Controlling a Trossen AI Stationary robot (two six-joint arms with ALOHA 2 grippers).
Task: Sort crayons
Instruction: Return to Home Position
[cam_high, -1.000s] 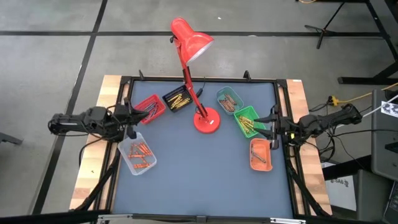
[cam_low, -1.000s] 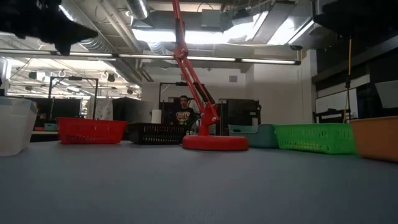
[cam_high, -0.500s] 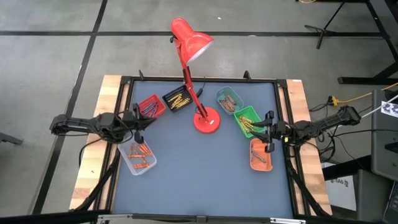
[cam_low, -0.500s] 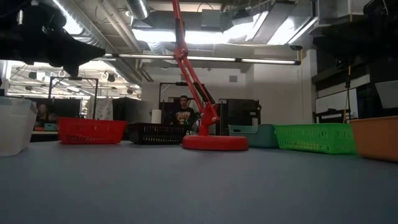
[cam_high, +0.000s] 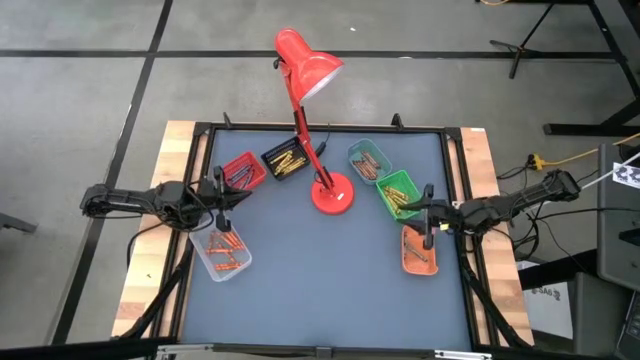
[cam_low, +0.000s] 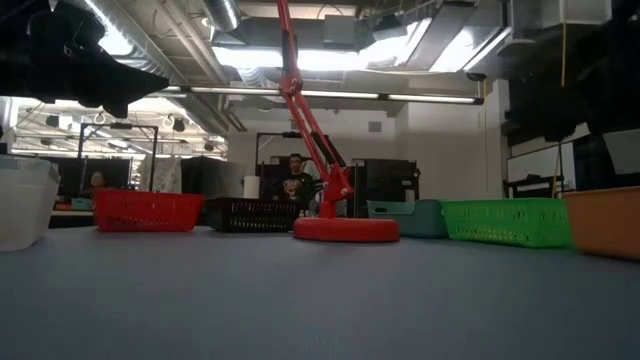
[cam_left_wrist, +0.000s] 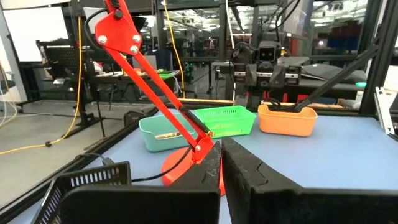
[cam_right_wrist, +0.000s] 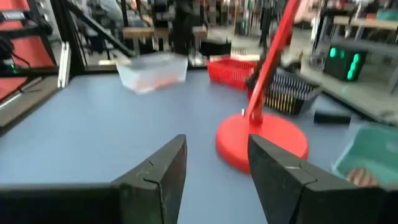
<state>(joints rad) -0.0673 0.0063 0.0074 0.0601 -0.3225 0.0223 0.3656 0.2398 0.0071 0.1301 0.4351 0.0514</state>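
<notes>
The crayons lie sorted in small trays on the blue-grey table: a clear tray (cam_high: 222, 250) at the near left, red (cam_high: 242, 171) and black (cam_high: 285, 160) trays at the far left, and teal (cam_high: 368, 160), green (cam_high: 398, 193) and orange (cam_high: 418, 248) trays on the right. Orange crayons (cam_high: 226, 247) show in the clear tray. My left gripper (cam_high: 228, 196) hovers shut between the red and clear trays, pointing level toward the table's right. My right gripper (cam_high: 426, 215) hovers open between the green and orange trays, with nothing between its fingers (cam_right_wrist: 163, 167).
A red desk lamp stands with its round base (cam_high: 332, 193) at the table's middle, and its arm leans toward the far edge. Bare table (cam_high: 320, 270) lies between the clear and orange trays. A person sits beyond the far edge (cam_low: 294, 180).
Both grippers have sunk toward the table and tipped to level; the left one settled half a second ago, while the right one kept sinking. Neither has opened or shut. The trays and crayons have stayed where they were.
</notes>
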